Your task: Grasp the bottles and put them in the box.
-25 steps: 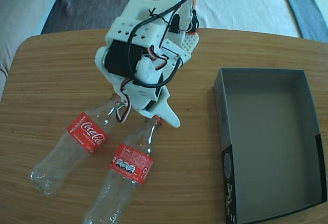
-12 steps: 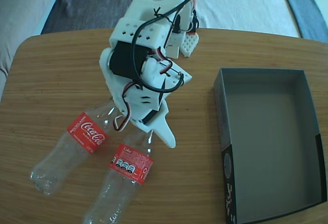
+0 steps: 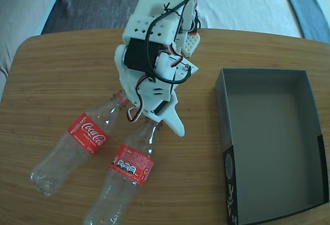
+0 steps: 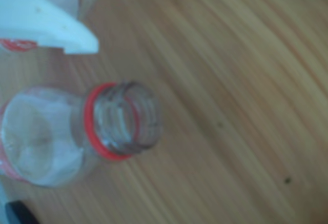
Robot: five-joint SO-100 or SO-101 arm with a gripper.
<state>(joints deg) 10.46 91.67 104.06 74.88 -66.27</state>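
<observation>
There are two Coca-Cola bottles on the wooden table (image 3: 62,70). One bottle (image 3: 77,145) lies on the left in the fixed view, and the other bottle (image 3: 124,178) lies just beside it. Each bottle has one red label and one red ring at its neck. There is one box (image 3: 227,148), with nothing in it. There is one robot arm (image 3: 154,55).

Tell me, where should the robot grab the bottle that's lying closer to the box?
Probably at the neck, just behind the red ring. The nearer bottle lies flat on the table, open mouth toward the gripper, so the neck is its slimmest part. Come down from above, one finger on each side of the neck. The other bottle lies close on the left in the fixed view, crowding that side.
</observation>
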